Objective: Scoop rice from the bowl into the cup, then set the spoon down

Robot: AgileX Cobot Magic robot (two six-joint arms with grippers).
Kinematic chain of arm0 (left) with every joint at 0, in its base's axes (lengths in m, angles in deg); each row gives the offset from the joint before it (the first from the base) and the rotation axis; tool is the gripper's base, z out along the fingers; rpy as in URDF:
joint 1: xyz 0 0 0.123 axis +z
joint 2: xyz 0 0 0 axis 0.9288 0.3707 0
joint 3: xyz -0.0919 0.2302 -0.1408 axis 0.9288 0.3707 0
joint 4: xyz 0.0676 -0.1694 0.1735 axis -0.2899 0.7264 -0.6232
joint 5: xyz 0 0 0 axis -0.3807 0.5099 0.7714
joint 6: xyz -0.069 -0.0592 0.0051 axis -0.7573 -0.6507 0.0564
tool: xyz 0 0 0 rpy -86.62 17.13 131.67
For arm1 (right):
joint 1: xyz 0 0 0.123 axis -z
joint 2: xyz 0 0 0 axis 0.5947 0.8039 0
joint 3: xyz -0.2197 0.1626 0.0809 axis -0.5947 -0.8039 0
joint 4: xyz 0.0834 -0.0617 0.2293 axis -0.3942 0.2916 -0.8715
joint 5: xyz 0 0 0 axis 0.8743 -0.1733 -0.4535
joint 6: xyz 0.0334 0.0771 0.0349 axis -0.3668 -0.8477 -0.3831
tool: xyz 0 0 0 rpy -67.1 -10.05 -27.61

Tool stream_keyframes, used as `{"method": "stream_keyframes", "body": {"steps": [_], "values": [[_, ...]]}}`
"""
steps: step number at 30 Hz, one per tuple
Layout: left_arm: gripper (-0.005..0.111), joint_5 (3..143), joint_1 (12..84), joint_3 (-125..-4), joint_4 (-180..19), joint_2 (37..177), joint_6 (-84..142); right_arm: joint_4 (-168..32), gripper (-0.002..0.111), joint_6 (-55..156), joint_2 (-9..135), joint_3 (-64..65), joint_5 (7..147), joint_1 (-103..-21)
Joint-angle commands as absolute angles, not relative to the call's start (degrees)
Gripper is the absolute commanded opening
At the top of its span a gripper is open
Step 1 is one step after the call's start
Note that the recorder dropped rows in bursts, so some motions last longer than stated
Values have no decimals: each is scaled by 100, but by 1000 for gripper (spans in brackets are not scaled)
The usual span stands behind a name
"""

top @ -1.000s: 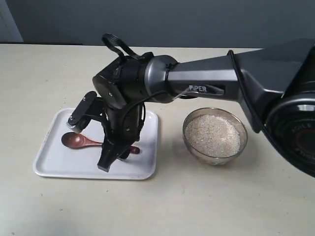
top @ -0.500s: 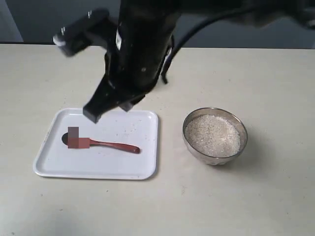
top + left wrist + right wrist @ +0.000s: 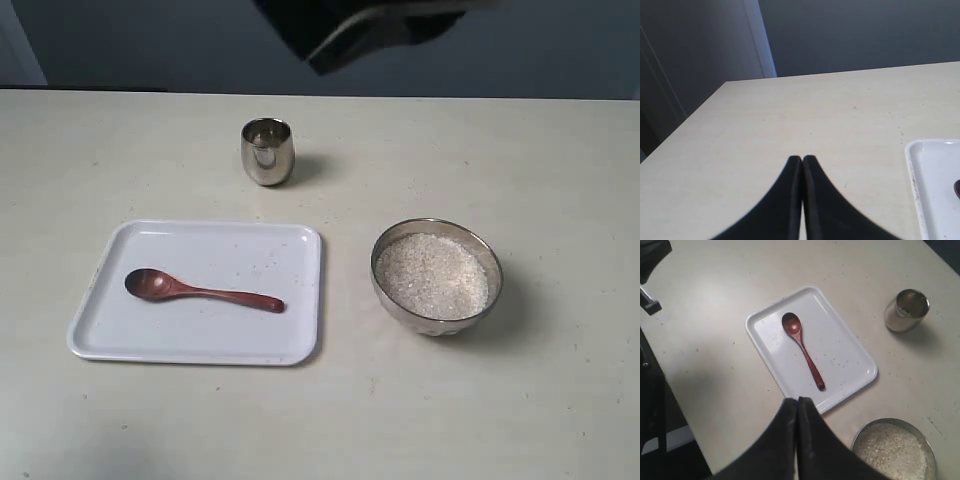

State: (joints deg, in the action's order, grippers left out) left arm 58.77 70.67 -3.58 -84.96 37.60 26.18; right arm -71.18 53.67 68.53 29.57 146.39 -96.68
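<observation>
The reddish-brown wooden spoon [image 3: 200, 290] [image 3: 803, 349] lies flat on the white tray [image 3: 290, 340] [image 3: 850, 352], nothing holding it. Right of the tray stands the wide steel bowl [image 3: 382, 288] [image 3: 860, 436], filled with white rice [image 3: 432, 275] [image 3: 892, 450]. The small steel cup [image 3: 266, 152] [image 3: 906, 310] stands upright behind the tray. My right gripper [image 3: 797, 400] is shut and empty, high above the table; only a dark blurred part of its arm [image 3: 370, 25] shows at the exterior view's top edge. My left gripper [image 3: 802, 158] is shut and empty over bare table, off the tray's corner [image 3: 935, 185].
A few stray grains speckle the tray. The table edge [image 3: 685, 125] drops off toward a dark wall in the left wrist view. A dark robot part [image 3: 652, 260] stands at the table's side in the right wrist view.
The right arm has lifted off the tray and risen almost out of the exterior view, leaving the spoon lying on the tray and uncovering the cup.
</observation>
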Motion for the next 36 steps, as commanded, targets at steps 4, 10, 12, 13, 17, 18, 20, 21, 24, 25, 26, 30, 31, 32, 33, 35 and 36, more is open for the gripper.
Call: {"method": "stream_keyframes", "body": {"steps": [4,10,12,13,17,18,20,21,24,25,26,30,31,32,33,35,36], "values": [[0,5955,7033,-383,-8513,3738,2593,-6725,-1,5245,6404,2962,14659,-9650],[0,5955,7033,-383,-8513,3738,2593,-5393,-1,4680,6070,2951,14659,-9650],[0,5955,7033,-383,-8513,3738,2593,-5165,-1,4618,5882,2865,14659,-9639],[0,5955,7033,-383,-8513,3738,2593,-5138,-1,4621,5760,2723,14605,-9567],[0,5955,7033,-383,-8513,3738,2593,-5672,-1,4621,4817,1191,13315,-7980],[0,5955,7033,-383,-8513,3738,2593,-5733,-1,4621,4649,879,13094,-7705],[0,5955,7033,-383,-8513,3738,2593,-5885,-1,4621,3968,-302,12334,-6821],[0,5955,7033,-383,-8513,3738,2593,-5941,-1,4621,3463,-1180,11873,-6342],[0,5955,7033,-383,-8513,3738,2593,-5941,-1,4621,2192,-3022,10855,-5629],[0,5955,7033,-383,-8513,3738,2593,-5941,-1,4621,1828,-3500,10633,-5493],[0,5955,7033,-383,-8513,3738,2593,-5941,-1,4621,1410,-3911,10374,-5346],[0,5955,7033,-383,-8513,3738,2593,-5941,-1,4621,-70,-5194,9143,-4696],[0,5955,7033,-383,-8513,3738,2593,-6036,-1,4621,-415,-5536,9043,-4533],[0,5955,7033,-383,-8513,3738,2593,-6110,-1,4621,-590,-5699,9033,-4469],[0,5955,7033,-383,-8513,3738,2593,-6253,-1,4621,-870,-5994,9019,-4390],[0,5955,7033,-383,-8513,3738,2593,-6402,-1,4621,-870,-6410,8885,-4363],[0,5955,7033,-383,-8513,3738,2593,-6476,-1,4621,-870,-6433,8905,-4363]]}}
